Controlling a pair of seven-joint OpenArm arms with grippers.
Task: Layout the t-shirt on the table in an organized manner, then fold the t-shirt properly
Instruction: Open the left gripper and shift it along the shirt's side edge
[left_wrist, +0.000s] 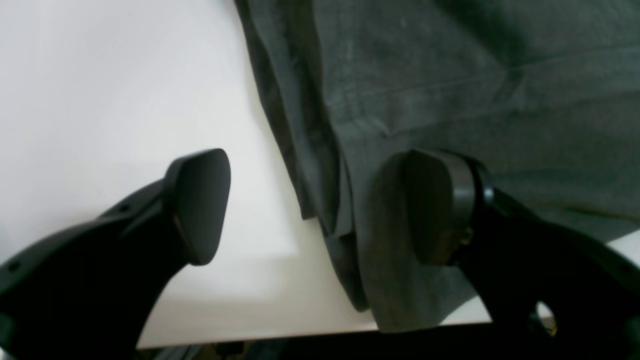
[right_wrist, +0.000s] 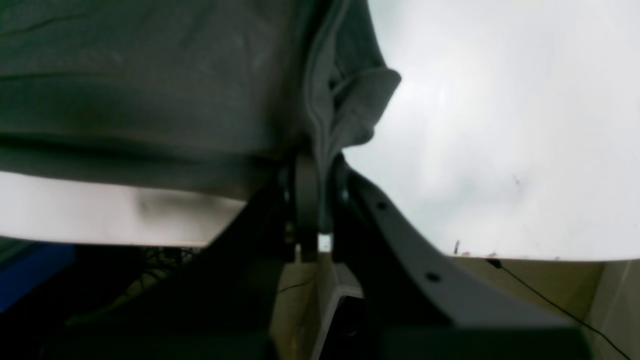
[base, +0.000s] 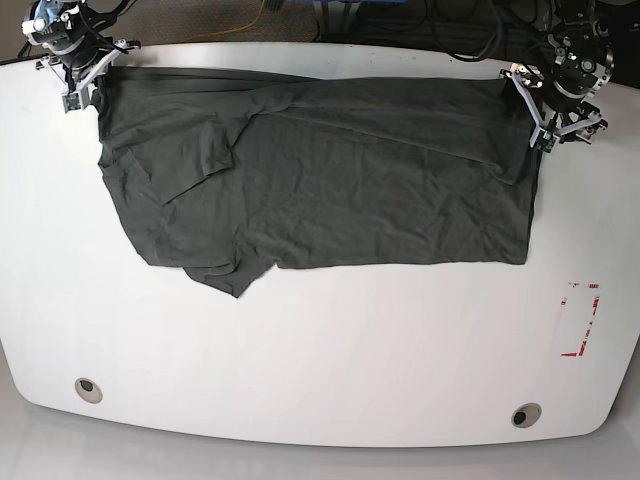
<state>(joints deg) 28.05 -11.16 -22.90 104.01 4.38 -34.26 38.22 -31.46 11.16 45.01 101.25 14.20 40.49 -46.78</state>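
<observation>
Shirt (base: 330, 180) lies spread across the far half of the table (base: 320, 350), body mostly flat, one sleeve folded over near my right side. My left gripper (left_wrist: 320, 210) stands released, jaws wide, straddling the shirt's corner at the table edge; my right gripper (right_wrist: 317, 200) is clenched on its bunched corner. I'd judge the layout step nearly done (that sleeve wants opening). To finish well, I'd let go on the right gently and lift straight off so neither hem drags.
</observation>
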